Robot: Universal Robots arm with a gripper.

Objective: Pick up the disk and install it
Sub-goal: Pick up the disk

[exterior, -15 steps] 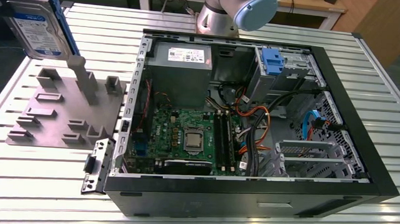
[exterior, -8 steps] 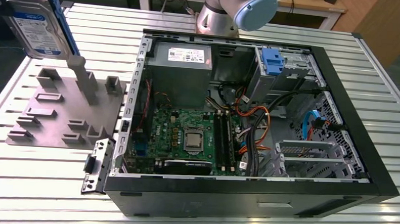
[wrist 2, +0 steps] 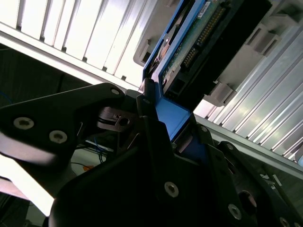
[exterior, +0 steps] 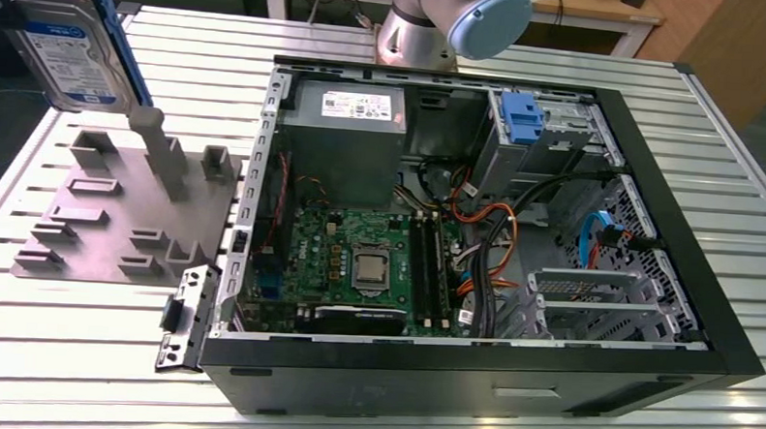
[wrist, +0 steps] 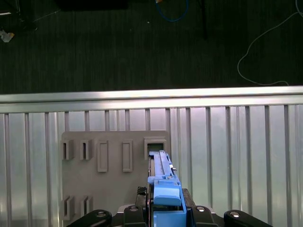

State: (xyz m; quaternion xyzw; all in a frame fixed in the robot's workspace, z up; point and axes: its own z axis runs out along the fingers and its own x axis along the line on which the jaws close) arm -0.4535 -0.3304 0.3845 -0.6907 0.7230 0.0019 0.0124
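Black fingers (wrist 2: pixel 150 127) of the gripper (wrist 2: pixel 171 124) sit closest, closed hard on the blue bracket (wrist 2: pixel 176 118) at one end of the disk (wrist 2: pixel 199 40), with no gap showing on either side. From where I stand the disk (exterior: pixel 73 51) hangs upright on its edge, clear above the grey fixture plate (exterior: pixel 112 212). It is by the table (exterior: pixel 67 356) edge on the exterior view's left, well apart from the open computer case (exterior: pixel 674 198). I'd judge it dense and rigid for its size, smooth metal that could slip, and intolerant of knocks. Its bare circuit board (wrist 2: pixel 201 33) and connector pins look fragile. The plastic bracket's stiff sides seem the right place to hold, as now, though plastic may flex slightly.
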